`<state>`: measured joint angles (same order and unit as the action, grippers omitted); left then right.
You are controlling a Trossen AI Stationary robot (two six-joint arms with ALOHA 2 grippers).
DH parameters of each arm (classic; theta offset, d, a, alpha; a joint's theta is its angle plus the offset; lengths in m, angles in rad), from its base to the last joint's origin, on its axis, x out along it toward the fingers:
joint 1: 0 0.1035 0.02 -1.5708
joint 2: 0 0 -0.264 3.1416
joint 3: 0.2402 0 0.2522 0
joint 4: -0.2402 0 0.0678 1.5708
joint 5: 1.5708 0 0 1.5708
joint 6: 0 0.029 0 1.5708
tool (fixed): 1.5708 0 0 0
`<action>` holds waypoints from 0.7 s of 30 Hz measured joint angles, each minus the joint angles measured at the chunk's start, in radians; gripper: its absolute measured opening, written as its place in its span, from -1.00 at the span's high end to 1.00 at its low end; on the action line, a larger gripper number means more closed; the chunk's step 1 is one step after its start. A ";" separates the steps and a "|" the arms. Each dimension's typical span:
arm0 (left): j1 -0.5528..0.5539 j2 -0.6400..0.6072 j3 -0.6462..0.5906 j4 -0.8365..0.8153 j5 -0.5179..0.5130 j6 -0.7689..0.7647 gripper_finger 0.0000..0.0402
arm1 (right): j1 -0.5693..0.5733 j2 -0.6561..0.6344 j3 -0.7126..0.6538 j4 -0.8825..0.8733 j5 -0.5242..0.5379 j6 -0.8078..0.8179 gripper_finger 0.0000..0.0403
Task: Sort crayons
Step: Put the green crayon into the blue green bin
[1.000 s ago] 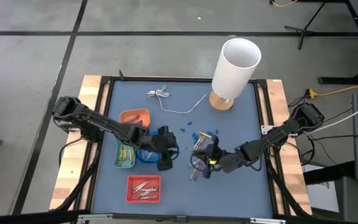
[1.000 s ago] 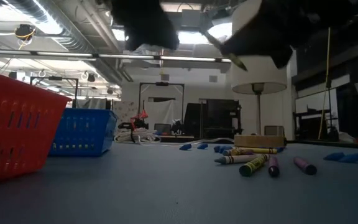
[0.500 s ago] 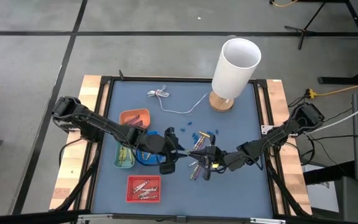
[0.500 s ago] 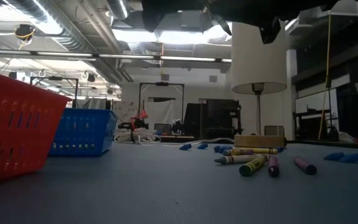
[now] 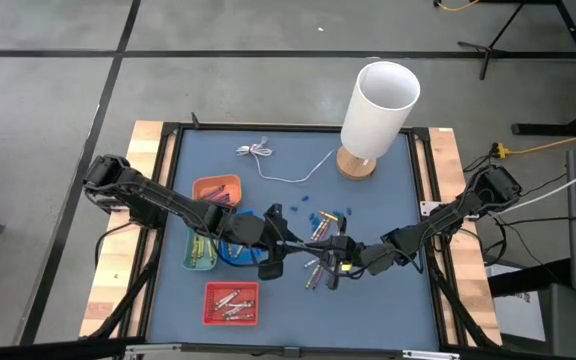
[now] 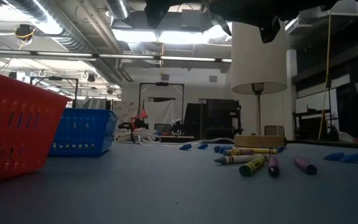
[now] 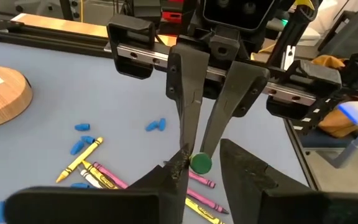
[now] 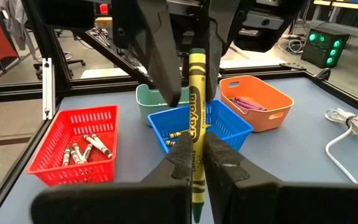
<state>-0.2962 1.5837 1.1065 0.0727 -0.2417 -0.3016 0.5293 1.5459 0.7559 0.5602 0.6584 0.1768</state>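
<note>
My right gripper (image 8: pixel 196 146) is shut on a yellow-green crayon (image 8: pixel 196 106) above the table's middle (image 5: pixel 320 250). My left gripper (image 7: pixel 201 160) is open and faces it (image 5: pixel 290 243). Its fingers (image 8: pixel 161 68) stand on either side of the crayon's free end (image 7: pixel 199 163), with a gap showing on one side only. Loose crayons (image 5: pixel 318 228) lie flat on the blue table top, as the low view (image 6: pixel 253 163) also shows. Whitish crayons lie in the red basket (image 5: pixel 232 302) and purple ones in the orange tray (image 5: pixel 216 190). My right gripper pinches the crayon's paper-wrapped sides (image 8: pixel 196 163) between its two fingers. The crayon lies along the fingers and sticks out past their tips toward my left gripper. The fingers come about level from the table's right. The crayon is lifted clear of the table.
A blue basket (image 5: pixel 236 250) and a green tray (image 5: pixel 201 250) stand under my left arm. A white lamp on a wooden foot (image 5: pixel 376 110) stands at the far right, with a white cable (image 5: pixel 273 162) beside it. Small blue bits (image 5: pixel 308 208) lie near the loose crayons.
My left gripper has gone from over the blue basket toward the table's right, up to my right gripper, and its fingers now stand around the crayon's free end. Both grippers have risen a little in the low view. The crayon has stayed in my right gripper.
</note>
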 joint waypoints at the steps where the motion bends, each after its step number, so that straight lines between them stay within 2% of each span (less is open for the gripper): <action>1: 0.000 0.000 0.000 0.000 0.000 0.000 0.65 | 0.000 0.000 0.000 0.000 -0.001 0.000 0.92; 11: 0.000 0.000 0.000 -0.001 -0.010 -0.001 0.95 | 0.000 0.000 0.000 -0.001 -0.004 0.000 0.92; 21: 0.000 0.000 0.000 -0.004 -0.026 -0.003 0.97 | 0.000 0.000 0.000 -0.003 0.001 0.001 0.92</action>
<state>-0.2958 1.5837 1.1065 0.0689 -0.2672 -0.3045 0.5297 1.5459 0.7559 0.5571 0.6590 0.1776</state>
